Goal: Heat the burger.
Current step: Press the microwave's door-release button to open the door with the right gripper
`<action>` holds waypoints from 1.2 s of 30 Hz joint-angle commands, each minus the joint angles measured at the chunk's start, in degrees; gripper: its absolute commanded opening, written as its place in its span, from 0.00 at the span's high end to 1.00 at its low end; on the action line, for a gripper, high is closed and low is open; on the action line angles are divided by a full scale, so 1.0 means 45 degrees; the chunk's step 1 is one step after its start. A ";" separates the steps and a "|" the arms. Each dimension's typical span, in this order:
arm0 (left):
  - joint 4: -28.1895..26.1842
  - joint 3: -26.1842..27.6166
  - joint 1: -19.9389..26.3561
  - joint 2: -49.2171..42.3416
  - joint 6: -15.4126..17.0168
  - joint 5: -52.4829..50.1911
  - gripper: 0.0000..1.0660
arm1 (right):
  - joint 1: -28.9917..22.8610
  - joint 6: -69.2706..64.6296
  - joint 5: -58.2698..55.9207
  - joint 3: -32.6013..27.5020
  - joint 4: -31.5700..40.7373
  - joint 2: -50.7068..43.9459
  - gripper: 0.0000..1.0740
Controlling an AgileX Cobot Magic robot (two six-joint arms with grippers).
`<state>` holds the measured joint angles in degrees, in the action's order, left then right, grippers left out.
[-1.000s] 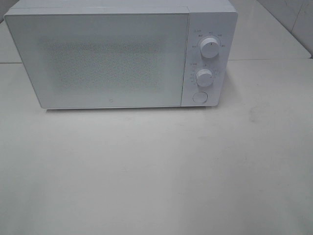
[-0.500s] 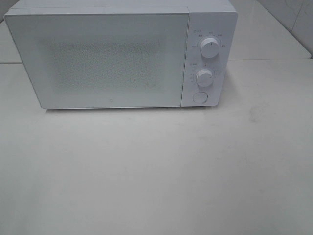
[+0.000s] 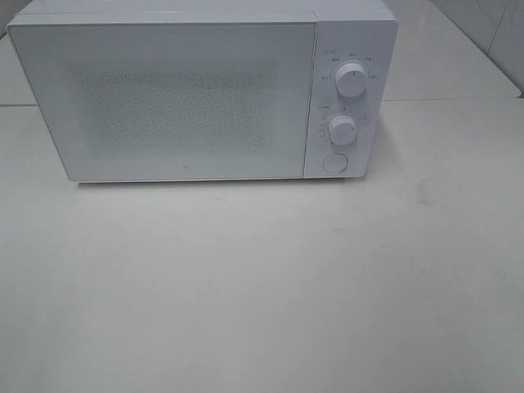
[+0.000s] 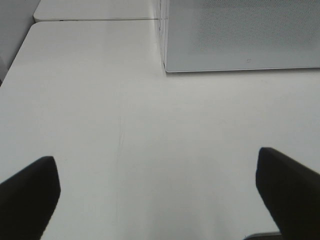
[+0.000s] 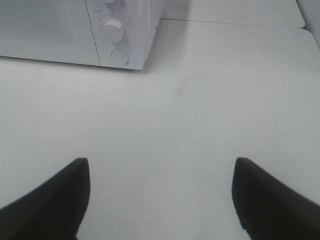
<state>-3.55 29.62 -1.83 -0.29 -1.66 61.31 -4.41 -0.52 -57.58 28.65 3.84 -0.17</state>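
The burger is out of view in every frame. A white microwave (image 3: 205, 94) stands at the back of the white table (image 3: 262, 286) with its door shut; it also shows in the left wrist view (image 4: 240, 35) and the right wrist view (image 5: 75, 30). My left gripper (image 4: 157, 195) is open over bare tabletop, short of the microwave's front left corner, with nothing between its dark fingers (image 4: 30, 192). Open too, and holding nothing, my right gripper (image 5: 160, 195) hovers over the table in front of the microwave's control panel side. Neither gripper shows in the exterior high view.
The microwave's panel carries two round dials, an upper dial (image 3: 350, 79) and a lower dial (image 3: 341, 129), with a round button (image 3: 333, 162) below them. A seam to a second table (image 4: 95, 10) runs behind the microwave. A tiled wall (image 3: 491, 24) rises at the back right.
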 commanded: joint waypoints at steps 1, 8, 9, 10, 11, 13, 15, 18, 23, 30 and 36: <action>0.0051 -0.0013 0.0051 -0.0166 0.0115 0.0025 0.06 | 0.0089 -0.0140 0.0102 -0.0025 -0.0038 -0.0395 0.29; 0.0051 -0.0013 0.0051 -0.0166 0.0115 0.0025 0.06 | 0.0089 -0.0140 0.0102 -0.0025 -0.0038 -0.0395 0.30; 0.0051 -0.0013 0.0051 -0.0166 0.0115 0.0025 0.06 | 0.0089 -0.0140 0.0102 -0.0025 -0.0038 -0.0395 0.30; 0.0051 -0.0013 0.0051 -0.0166 0.0115 0.0025 0.06 | 0.0089 -0.0140 0.0102 -0.0025 -0.0038 -0.0395 0.30; 0.0051 -0.0013 0.0051 -0.0166 0.0115 0.0025 0.06 | 0.0089 -0.0140 0.0102 -0.0025 -0.0038 -0.0395 0.30; 0.0051 -0.0013 0.0051 -0.0166 0.0115 0.0025 0.06 | 0.0089 -0.0140 0.0102 -0.0025 -0.0025 -0.0395 0.30; 0.0051 -0.0013 0.0051 -0.0166 0.0115 0.0025 0.06 | 0.0089 -0.0140 0.0102 -0.0025 -0.0025 -0.0395 0.30; 0.0051 -0.0013 0.0051 -0.0166 0.0115 0.0025 0.06 | 0.0089 -0.0140 0.0115 -0.0025 -0.0025 -0.0395 0.30; 0.0051 -0.0013 0.0051 -0.0166 0.0115 0.0025 0.06 | 0.0089 -0.0140 0.0420 0.0318 0.0038 -0.0191 0.30; 0.0051 -0.0013 0.0051 -0.0166 0.0115 0.0025 0.06 | 0.0089 -0.0140 0.1833 0.0815 0.0064 0.1464 0.30; 0.0051 -0.0013 0.0051 -0.0166 0.0115 0.0025 0.06 | 0.0089 -0.0140 0.3845 0.0802 0.0064 0.3209 0.30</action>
<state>-3.55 29.62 -1.83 -0.29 -1.66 61.31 -4.41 -0.52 -45.32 31.80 3.95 11.23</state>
